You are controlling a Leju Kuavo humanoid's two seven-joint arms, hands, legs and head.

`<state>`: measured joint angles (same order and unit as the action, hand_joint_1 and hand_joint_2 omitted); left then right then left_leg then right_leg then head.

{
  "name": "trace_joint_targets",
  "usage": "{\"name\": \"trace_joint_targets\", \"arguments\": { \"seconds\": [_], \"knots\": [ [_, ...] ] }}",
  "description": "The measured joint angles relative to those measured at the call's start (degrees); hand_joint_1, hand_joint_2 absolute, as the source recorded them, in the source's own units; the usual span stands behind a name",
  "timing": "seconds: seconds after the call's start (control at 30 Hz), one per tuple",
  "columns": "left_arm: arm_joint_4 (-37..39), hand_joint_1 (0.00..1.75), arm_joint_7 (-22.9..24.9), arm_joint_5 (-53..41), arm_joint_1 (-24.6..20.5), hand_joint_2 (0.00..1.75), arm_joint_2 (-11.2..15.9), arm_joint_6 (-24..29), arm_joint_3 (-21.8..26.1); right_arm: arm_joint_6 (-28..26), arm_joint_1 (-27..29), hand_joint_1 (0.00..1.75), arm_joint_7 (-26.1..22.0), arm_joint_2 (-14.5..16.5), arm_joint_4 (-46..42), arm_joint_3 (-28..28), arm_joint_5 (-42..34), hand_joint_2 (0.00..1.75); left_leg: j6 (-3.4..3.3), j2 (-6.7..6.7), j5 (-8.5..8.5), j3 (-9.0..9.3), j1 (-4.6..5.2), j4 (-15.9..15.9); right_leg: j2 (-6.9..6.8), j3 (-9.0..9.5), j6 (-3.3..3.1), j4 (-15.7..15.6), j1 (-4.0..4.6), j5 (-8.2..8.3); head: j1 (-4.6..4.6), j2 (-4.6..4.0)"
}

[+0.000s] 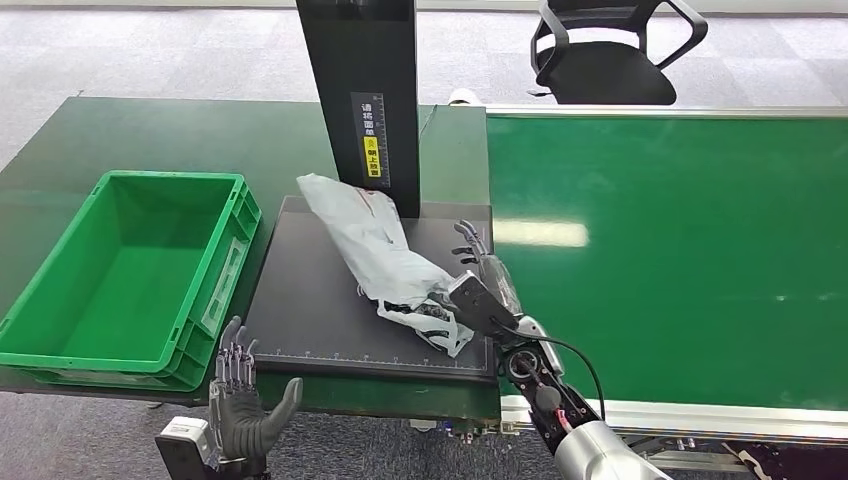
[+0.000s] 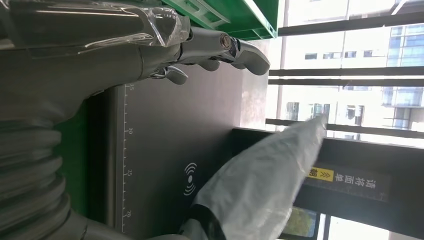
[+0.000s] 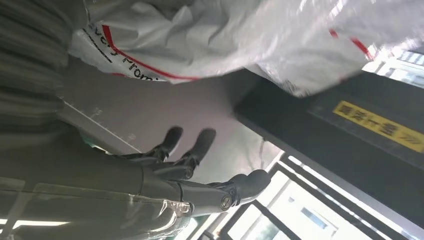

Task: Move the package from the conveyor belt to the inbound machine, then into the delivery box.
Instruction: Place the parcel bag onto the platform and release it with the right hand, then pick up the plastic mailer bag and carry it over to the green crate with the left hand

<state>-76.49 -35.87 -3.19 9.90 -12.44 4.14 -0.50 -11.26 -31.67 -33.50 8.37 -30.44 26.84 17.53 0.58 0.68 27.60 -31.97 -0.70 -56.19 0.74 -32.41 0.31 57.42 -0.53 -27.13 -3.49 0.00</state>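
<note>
A crumpled grey plastic package (image 1: 375,250) lies on the black inbound machine platform (image 1: 310,320), its far end raised in the air in front of the machine's black column (image 1: 360,100). My right hand (image 1: 478,285) is at the package's near right end with fingers spread and straight; its thumb side touches the bag. In the right wrist view the package (image 3: 225,35) lies beside the outstretched fingers (image 3: 200,185), which hold nothing. My left hand (image 1: 240,400) hovers at the table's front edge, fingers apart and empty. In the left wrist view the package (image 2: 260,185) lies well beyond its fingers (image 2: 220,47).
The green delivery box (image 1: 60,310) stands left of the platform. The green conveyor belt (image 1: 680,260) runs along the right. A black office chair (image 1: 610,50) stands behind the belt. A yellow label (image 1: 372,160) marks the column.
</note>
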Motion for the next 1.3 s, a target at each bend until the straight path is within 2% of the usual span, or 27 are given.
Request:
{"name": "trace_joint_targets", "arguments": {
  "seconds": [0.13,0.27,0.57,0.77,0.9,1.07,1.3],
  "knots": [
    [-0.2,0.00,-0.2,0.0,0.2,1.75,0.0,0.8,0.0,0.0,0.9,0.00,-4.5,0.0,-2.5,-0.4,-2.8,1.75,0.00,0.00,0.00,-0.01,0.00,0.0,0.00,0.00,0.00,0.0,0.00,0.00,0.00,0.00],
    [-0.3,0.00,-0.9,-0.1,0.3,1.75,0.0,1.9,0.0,-1.4,3.2,0.00,-6.3,-0.3,-7.0,-1.1,-5.9,1.75,0.00,0.00,0.00,-0.01,0.00,0.0,0.00,-0.01,0.00,0.0,-0.01,0.00,0.00,0.00],
    [-1.5,0.00,-1.7,-5.3,0.1,1.75,0.0,8.3,0.1,-8.1,14.4,0.00,-6.5,-1.8,-29.3,-1.3,-13.4,1.75,0.00,0.00,0.02,-0.04,0.00,0.0,0.00,-0.07,-0.01,0.0,0.00,-0.02,0.01,0.00],
    [-2.6,0.00,-0.4,-14.8,-2.1,1.75,1.1,14.7,-1.0,-8.5,19.4,0.00,-6.5,-2.2,-41.9,-0.6,-16.6,1.75,0.00,0.00,0.01,-0.04,0.00,0.0,-0.01,-0.06,-0.02,0.0,0.00,-0.02,0.00,0.00],
    [-0.3,0.00,3.1,-22.3,-7.2,1.75,2.3,18.8,-3.2,-6.2,20.3,0.00,-6.5,-1.8,-46.3,-0.7,-18.3,1.75,0.00,0.02,-0.03,0.00,0.00,0.0,-0.01,-0.01,-0.02,0.0,-0.01,0.01,0.00,0.00],
    [6.1,0.00,5.1,-25.5,-15.0,1.75,3.1,21.1,-5.5,-4.1,20.4,0.00,-6.5,-0.8,-48.3,-1.4,-18.9,1.75,0.00,-0.01,-0.07,0.07,0.00,0.0,-0.01,0.01,-0.06,0.0,0.00,0.06,0.00,0.00],
    [22.0,0.00,8.2,-29.4,-31.3,1.75,2.8,20.9,-10.6,-0.8,20.3,0.00,-6.5,1.0,-48.1,-3.4,-19.0,1.75,-0.02,0.01,-0.12,0.03,0.01,0.0,-0.05,0.03,-0.06,0.0,-0.01,0.13,-0.01,0.00]
  ]
}}
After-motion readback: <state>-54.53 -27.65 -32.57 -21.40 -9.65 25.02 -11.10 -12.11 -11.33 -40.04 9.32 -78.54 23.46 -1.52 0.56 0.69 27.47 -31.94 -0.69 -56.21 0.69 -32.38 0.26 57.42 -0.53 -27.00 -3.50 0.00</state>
